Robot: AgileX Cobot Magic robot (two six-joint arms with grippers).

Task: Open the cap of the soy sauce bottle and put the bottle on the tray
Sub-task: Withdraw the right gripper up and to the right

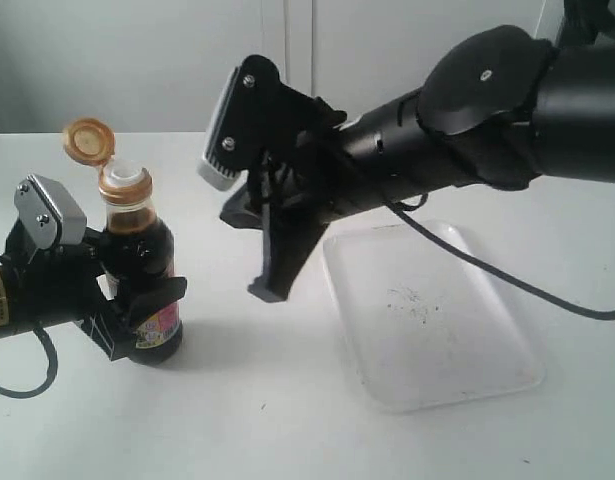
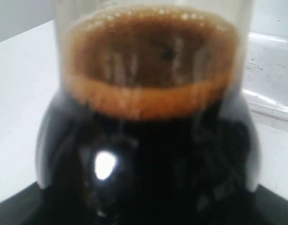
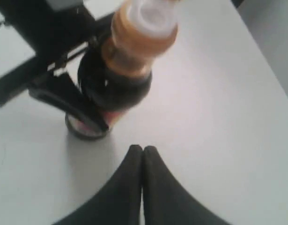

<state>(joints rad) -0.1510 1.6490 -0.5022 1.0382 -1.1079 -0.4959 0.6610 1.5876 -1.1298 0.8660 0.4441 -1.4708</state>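
The soy sauce bottle point(image 1: 139, 265) stands upright on the white table at the left, dark liquid filling it up to the neck point(image 2: 148, 117). Its copper-gold cap point(image 1: 90, 141) is flipped open and back on its hinge, baring the white spout point(image 1: 126, 176). My left gripper point(image 1: 137, 300) is shut on the bottle's body from the left. The right gripper point(image 1: 267, 290) hangs shut and empty above the table between bottle and tray, its fingertips point(image 3: 143, 150) pressed together just short of the bottle point(image 3: 116, 79). The white tray point(image 1: 427, 310) lies flat at the right.
The white table point(image 1: 287, 420) runs wide in front of the bottle and tray. The right arm point(image 1: 467, 130) stretches over the tray's far end, with a black cable point(image 1: 507, 280) draped across the tray. A pale wall point(image 1: 137, 60) stands behind the table.
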